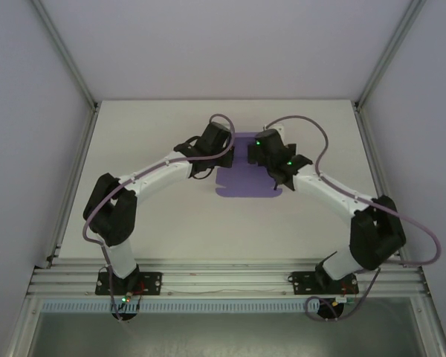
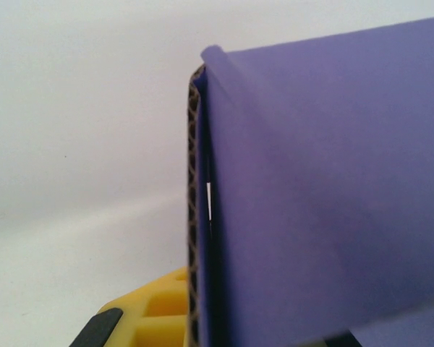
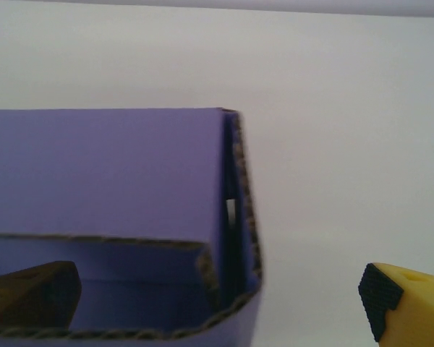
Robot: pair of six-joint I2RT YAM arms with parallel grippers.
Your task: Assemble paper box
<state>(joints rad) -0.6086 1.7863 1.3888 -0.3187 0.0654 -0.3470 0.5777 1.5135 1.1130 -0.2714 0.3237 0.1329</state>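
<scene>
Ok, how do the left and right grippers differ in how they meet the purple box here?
The left gripper is shut, apparently pinching a raised wall of the paper box; the right gripper is open. The left's finger sits against the card; the right's straddle a corner, the outer finger apart from it. Both work the box's far end.

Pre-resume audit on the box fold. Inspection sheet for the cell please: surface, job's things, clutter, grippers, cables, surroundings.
Surface: white matte tabletop, no marks seen.
Job's things: violet-purple corrugated card paper box, partly folded; far walls raised, near part flat on the tabletop.
Clutter: nothing seen.
Grippers: left gripper shut on a raised box wall; right gripper open, yellow black-padded fingers either side of a box corner, one inside, one outside.
Cables: lilac-grey cables loop along both arms.
Surroundings: white enclosure panels, aluminium frame posts; aluminium rail carries the arm bases.
</scene>
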